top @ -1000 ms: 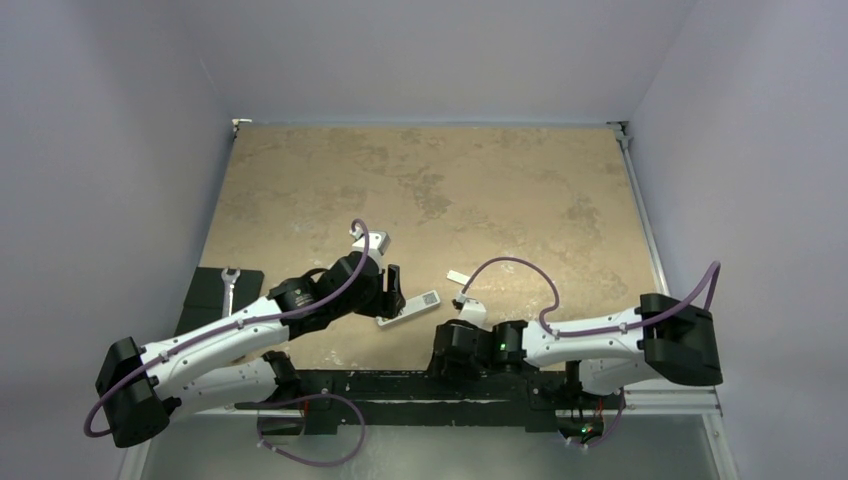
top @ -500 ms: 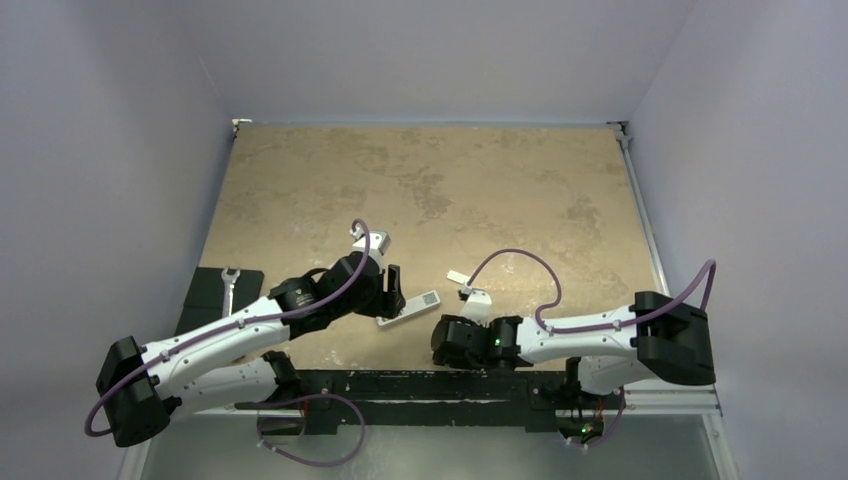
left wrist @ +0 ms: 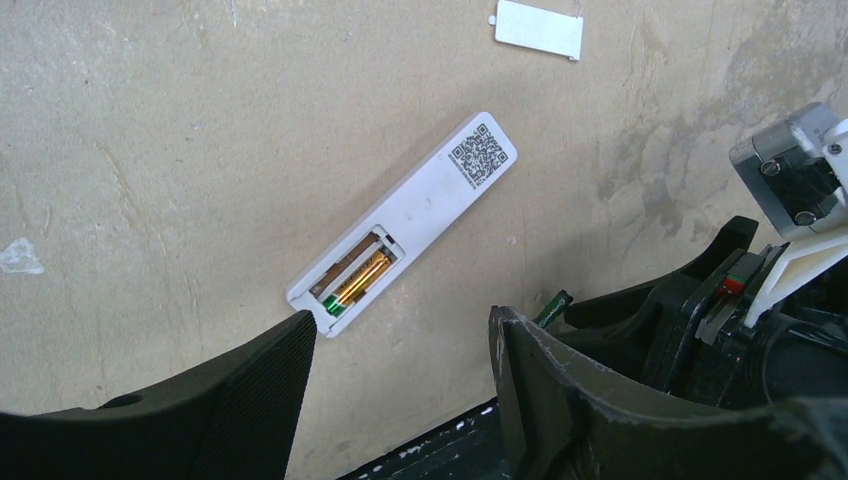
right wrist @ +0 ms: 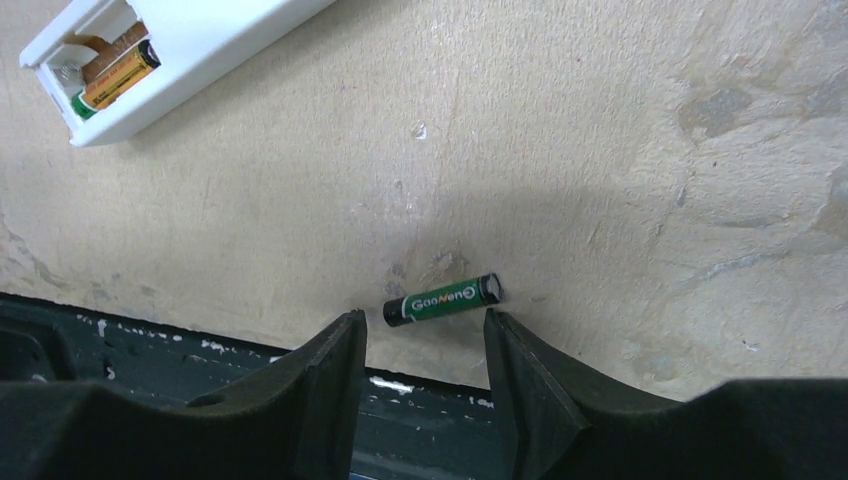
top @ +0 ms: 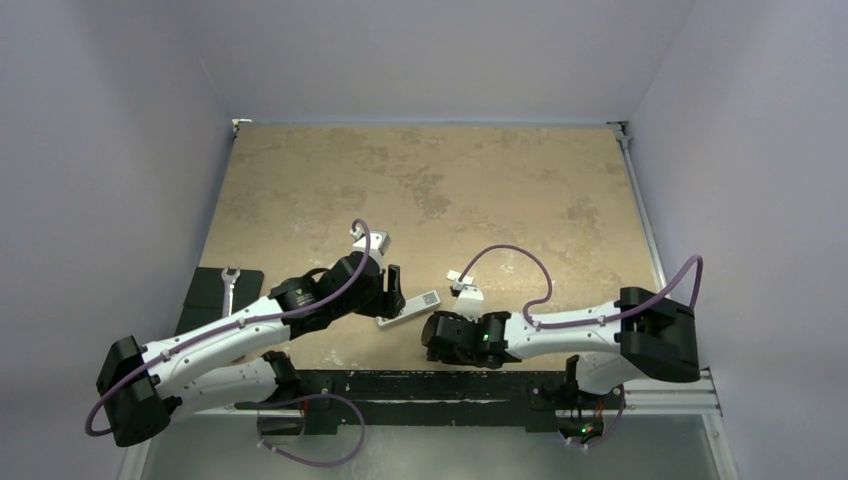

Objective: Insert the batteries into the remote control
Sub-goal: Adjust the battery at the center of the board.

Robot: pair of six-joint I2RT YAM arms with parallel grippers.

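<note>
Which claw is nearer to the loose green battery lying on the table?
Right. The right claw is open with the loose battery just off its fingertips. The left claw is open beside the remote control, farther from that battery.

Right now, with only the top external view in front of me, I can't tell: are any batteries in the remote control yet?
Observer: Left wrist view: one seated battery in the open compartment of the remote control; the slot beside it looks empty.
Operator: And the second one?
Observer: Right wrist view: a loose battery, green, lies on the table just beyond the open right gripper, not gripped.
Operator: And the other arm?
Observer: The left gripper is open, holding nothing, near the remote's compartment end.
</note>
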